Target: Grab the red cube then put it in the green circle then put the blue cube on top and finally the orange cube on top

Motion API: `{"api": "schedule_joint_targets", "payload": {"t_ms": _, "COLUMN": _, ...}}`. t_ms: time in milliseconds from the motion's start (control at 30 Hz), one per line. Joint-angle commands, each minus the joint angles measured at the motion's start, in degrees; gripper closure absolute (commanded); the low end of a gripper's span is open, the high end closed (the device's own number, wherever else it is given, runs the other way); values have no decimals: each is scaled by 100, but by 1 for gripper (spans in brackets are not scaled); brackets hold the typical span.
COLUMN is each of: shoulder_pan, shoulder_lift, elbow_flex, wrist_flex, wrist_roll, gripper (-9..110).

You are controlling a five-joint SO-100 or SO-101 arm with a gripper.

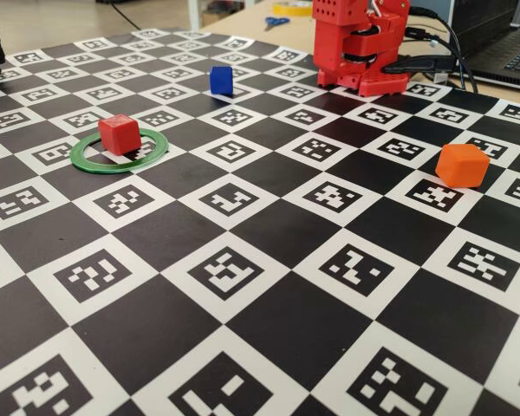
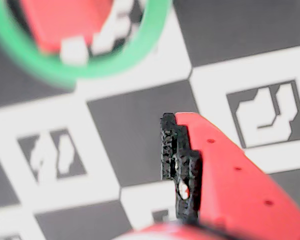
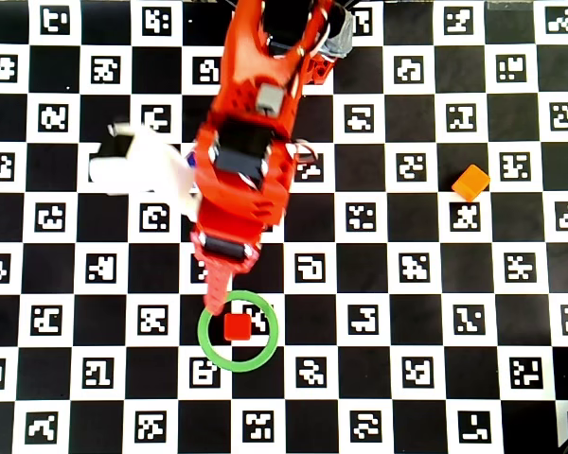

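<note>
The red cube [image 1: 119, 133] sits inside the green circle [image 1: 113, 168] at the left of the board, near its middle. It also shows in the overhead view [image 3: 237, 326] within the ring [image 3: 238, 368]. In the wrist view the cube [image 2: 60, 25] and ring [image 2: 115, 67] are blurred at the top left. The blue cube [image 1: 220, 80] stands apart further back; the arm hides it from overhead. The orange cube [image 1: 462, 165] lies at the right [image 3: 470, 182]. My gripper [image 3: 214, 305] hangs just beside the ring's edge, its jaws together and empty [image 2: 176, 150].
The arm's red base [image 1: 360, 43] stands at the back edge of the checkered marker board. Scissors [image 1: 276, 22] and a laptop [image 1: 511, 52] lie beyond it. A white part [image 3: 137, 165] juts out beside the arm.
</note>
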Motion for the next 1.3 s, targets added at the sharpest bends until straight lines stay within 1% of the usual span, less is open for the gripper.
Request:
{"api": "schedule_joint_targets", "payload": {"t_ms": 0, "shoulder_pan": 519, "shoulder_lift": 703, "elbow_flex": 448, "wrist_flex": 167, "wrist_roll": -9, "gripper": 59}}
{"api": "schedule_joint_targets", "payload": {"t_ms": 167, "shoulder_pan": 1020, "shoulder_lift": 1230, "elbow_flex": 1626, "wrist_flex": -378, "wrist_roll": -272, "gripper": 59}}
{"api": "schedule_joint_targets", "payload": {"t_ms": 433, "shoulder_pan": 1556, "shoulder_lift": 1740, "elbow_flex": 3059, "wrist_flex": -1063, "wrist_roll": -536, "gripper": 59}}
{"api": "schedule_joint_targets", "payload": {"t_ms": 800, "shoulder_pan": 1670, "shoulder_lift": 2057, "elbow_flex": 4658, "wrist_flex": -1846, "wrist_roll": -571, "gripper": 59}}
{"api": "schedule_joint_targets", "payload": {"t_ms": 1000, "shoulder_pan": 1740, "shoulder_lift": 2575, "elbow_flex": 5440, "wrist_flex": -2250, "wrist_roll": -563, "gripper": 59}}
{"api": "schedule_joint_targets", "payload": {"t_ms": 1267, "shoulder_pan": 1793, "shoulder_lift": 2742, "elbow_flex": 6038, "wrist_flex": -2663, "wrist_roll": -519, "gripper": 59}}
